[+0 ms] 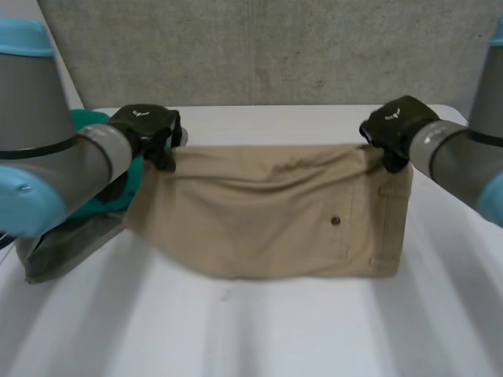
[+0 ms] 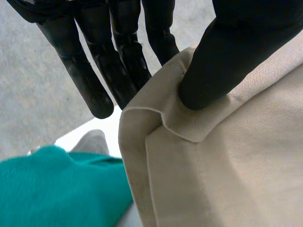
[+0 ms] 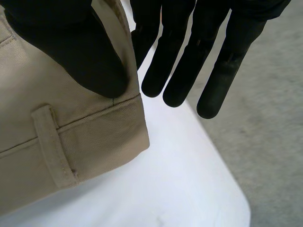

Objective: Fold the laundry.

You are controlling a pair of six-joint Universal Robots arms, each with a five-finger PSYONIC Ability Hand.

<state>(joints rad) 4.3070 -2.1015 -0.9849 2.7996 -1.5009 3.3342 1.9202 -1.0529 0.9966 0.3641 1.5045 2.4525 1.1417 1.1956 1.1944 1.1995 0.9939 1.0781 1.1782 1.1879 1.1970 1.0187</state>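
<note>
A pair of beige cotton trousers (image 1: 275, 212), folded into a wide band, is held up above the middle of the white surface (image 1: 236, 330), its far edge stretched between the two hands. The left hand (image 1: 145, 126) grips the far corner on its side. In the left wrist view its thumb (image 2: 222, 61) presses down on the doubled hem of the trousers (image 2: 227, 165) while the fingers (image 2: 85, 75) show straight beyond the cloth's edge. The right hand (image 1: 397, 126) grips the opposite far corner at the waistband. In its wrist view the thumb (image 3: 80, 52) sits on the fabric (image 3: 47, 118) just above a belt loop (image 3: 52, 146), and the straight fingers (image 3: 175, 61) reach past the cloth's edge over the surface (image 3: 165, 179).

A small dark button (image 1: 335, 221) shows on the trousers towards the right hand's end.

Beside the left hand's corner lies a teal garment (image 1: 106, 203), largely hidden behind the left arm (image 1: 47, 157); its shape cannot be made out. The left wrist view shows a fold of it (image 2: 57, 189) just beside the trousers' edge. Under it, a dark olive-grey cloth (image 1: 67, 247) pokes out towards the near side, partly covered by the arm too. How far the fingers reach under the cloth is hidden at both corners. A grey concrete wall (image 1: 259, 47) stands behind the surface.
</note>
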